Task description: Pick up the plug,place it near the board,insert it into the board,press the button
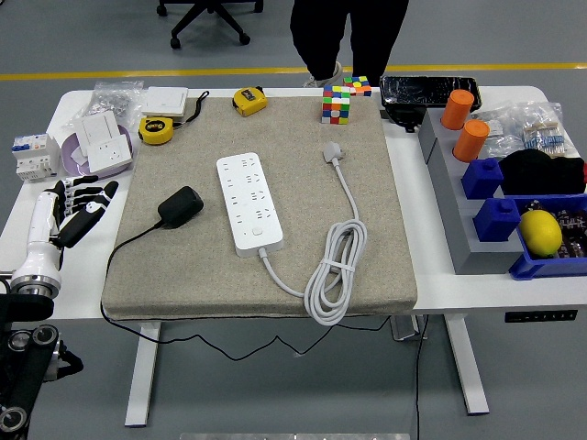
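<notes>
Fingers (87, 194) spread, left hand (69, 211) w/o plug (182, 205)

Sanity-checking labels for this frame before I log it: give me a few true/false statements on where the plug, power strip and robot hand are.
1. The black plug adapter lies on the beige mat, left of the white power strip. True.
2. The black plug adapter is already inserted into the white power strip. False: it lies apart from the strip, not plugged in.
3. The left robot hand holds nothing and is over the white table, left of the mat. True.
4. The strip's own white cable is coiled to its left. False: the coil lies to its right, near the mat's front edge.
5. The right robot hand is pressing the strip's button. False: no right hand is in view.
</notes>
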Tool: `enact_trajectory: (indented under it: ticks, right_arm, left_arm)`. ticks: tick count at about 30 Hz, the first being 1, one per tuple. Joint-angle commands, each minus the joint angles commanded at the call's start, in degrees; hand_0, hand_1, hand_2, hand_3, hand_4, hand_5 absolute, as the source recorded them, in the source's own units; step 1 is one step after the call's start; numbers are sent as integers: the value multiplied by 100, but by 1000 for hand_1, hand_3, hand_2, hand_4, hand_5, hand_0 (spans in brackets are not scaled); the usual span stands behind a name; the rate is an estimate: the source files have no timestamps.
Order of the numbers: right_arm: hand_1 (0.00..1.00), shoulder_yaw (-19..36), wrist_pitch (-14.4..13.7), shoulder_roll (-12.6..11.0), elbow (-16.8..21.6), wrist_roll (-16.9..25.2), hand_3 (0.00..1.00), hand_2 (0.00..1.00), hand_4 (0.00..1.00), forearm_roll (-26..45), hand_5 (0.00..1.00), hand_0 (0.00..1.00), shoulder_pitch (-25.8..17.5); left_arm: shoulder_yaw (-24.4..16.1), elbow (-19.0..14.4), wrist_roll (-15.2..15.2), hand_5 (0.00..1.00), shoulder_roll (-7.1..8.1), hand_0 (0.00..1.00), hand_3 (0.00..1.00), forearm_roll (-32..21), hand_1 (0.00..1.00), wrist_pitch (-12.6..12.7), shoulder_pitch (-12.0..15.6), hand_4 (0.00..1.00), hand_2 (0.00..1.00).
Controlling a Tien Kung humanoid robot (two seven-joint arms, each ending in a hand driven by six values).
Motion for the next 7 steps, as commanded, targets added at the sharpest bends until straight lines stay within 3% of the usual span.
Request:
enact_trajectory:
  ticks: [7]
  right_arm:
    - [584,14,9,22,0,1,537,612,870,-80,602,624,-39]
  left_arm:
    - [-11,17,16,605,4,672,678,92,669,-4,9,933,643]
